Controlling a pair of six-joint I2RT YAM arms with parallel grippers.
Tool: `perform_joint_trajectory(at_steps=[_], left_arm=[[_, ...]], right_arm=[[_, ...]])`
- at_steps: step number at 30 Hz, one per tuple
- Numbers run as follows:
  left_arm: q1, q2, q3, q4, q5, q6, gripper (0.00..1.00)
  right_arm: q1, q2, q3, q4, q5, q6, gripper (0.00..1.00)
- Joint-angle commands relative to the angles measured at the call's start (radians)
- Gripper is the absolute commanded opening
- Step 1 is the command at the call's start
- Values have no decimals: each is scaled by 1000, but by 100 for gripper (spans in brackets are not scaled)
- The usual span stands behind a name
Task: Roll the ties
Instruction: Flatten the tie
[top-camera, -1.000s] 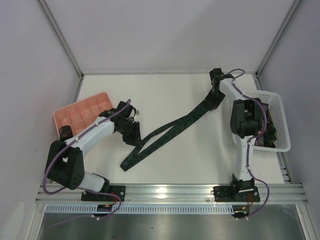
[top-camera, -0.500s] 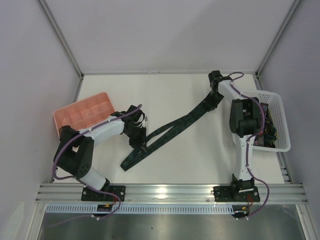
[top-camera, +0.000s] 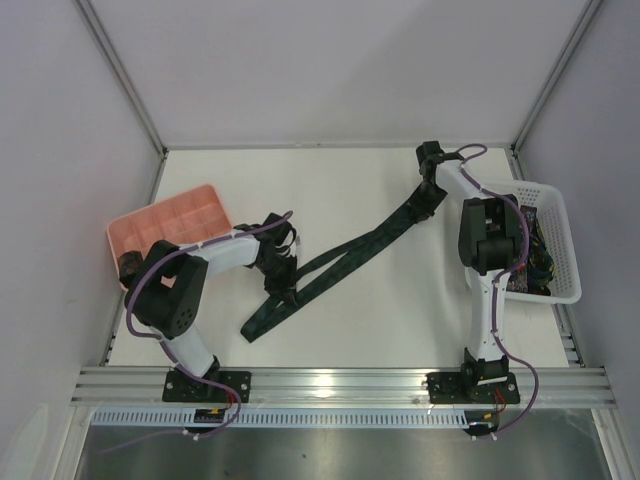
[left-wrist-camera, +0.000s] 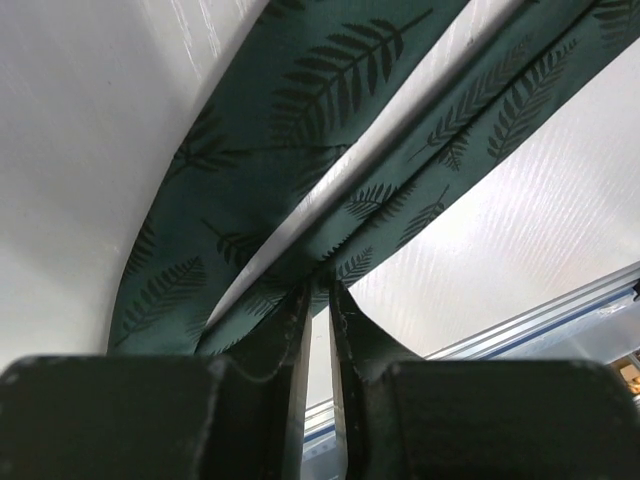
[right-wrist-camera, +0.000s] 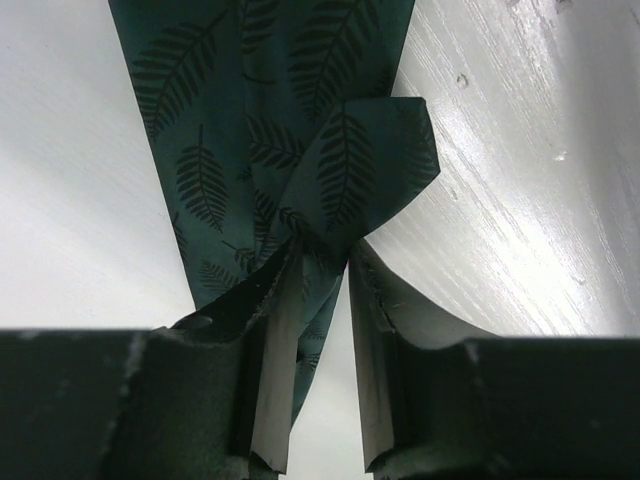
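left gripper (top-camera: 283, 292) pinched on tie (top-camera: 350, 250) toward its near end, elbow folded | right gripper (top-camera: 425, 195) part open around its far end, arm stretched

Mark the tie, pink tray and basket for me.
tie (top-camera: 358, 246): top view, mid-length of the leaf-print strip between the arms.
pink tray (top-camera: 168, 218): top view, divider wall near its middle.
basket (top-camera: 564, 245): top view, its right lattice wall.

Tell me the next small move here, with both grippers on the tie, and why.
Probably the left gripper should draw its pinch slightly toward the near left, away from the right gripper. The left one pinches, and the right one is still part open around, the green leaf-print tie, whose two strands spread apart near the left gripper and bunch at the right one; a little tension would likely flatten it for rolling.
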Motion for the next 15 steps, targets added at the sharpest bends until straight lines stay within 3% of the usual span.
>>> perform_joint_trajectory(at_steps=[1,8,11,15], left_arm=[[-7,13,-10,38,-2,21,17],[-7,19,-35,44,-18,16,15],[-7,22,-36,44,-24,14,14],[-7,23,-36,47,-22,14,14]], right_arm=[[5,-17,42,-33,27,1,29],[5,-3,70,-57,24,-1,26],[5,-5,88,-71,25,-4,31],[3,5,120,-82,27,-18,31]])
